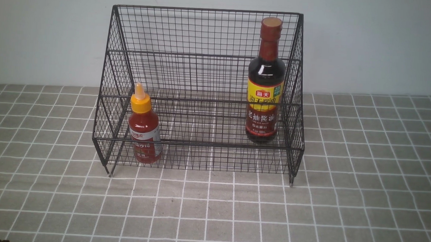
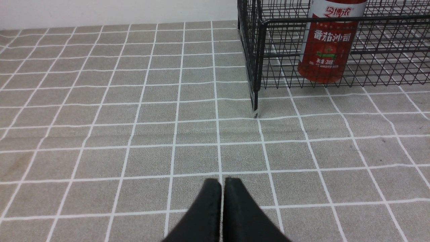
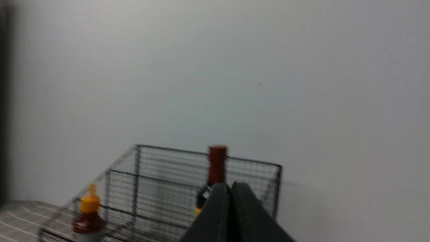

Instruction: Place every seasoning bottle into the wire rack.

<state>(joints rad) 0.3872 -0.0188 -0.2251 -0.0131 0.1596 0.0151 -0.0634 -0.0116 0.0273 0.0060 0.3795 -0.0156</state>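
The wire rack, a black mesh stand with stepped tiers, sloping sides and a tall back, sits on short legs toward the far side of a grey tile-patterned surface, close to a pale wall. Both seasoning bottles stand upright inside it. The dark soy-sauce bottle, with brown cap and yellow-and-red label, stands at the rack's right end, its cap reaching nearly to the top of the back panel. The smaller red tomato-sauce squeeze bottle, with a yellow nozzle cap, stands at the left end on the lowest tier, just behind the low front rail. The two bottles are well apart. In the left wrist view, the left end effector hangs over bare surface in front of the rack's left front leg, fingers pressed together and gripping nothing. In the blurred right wrist view, the right end effector is raised and faces the rack, likewise closed and empty.
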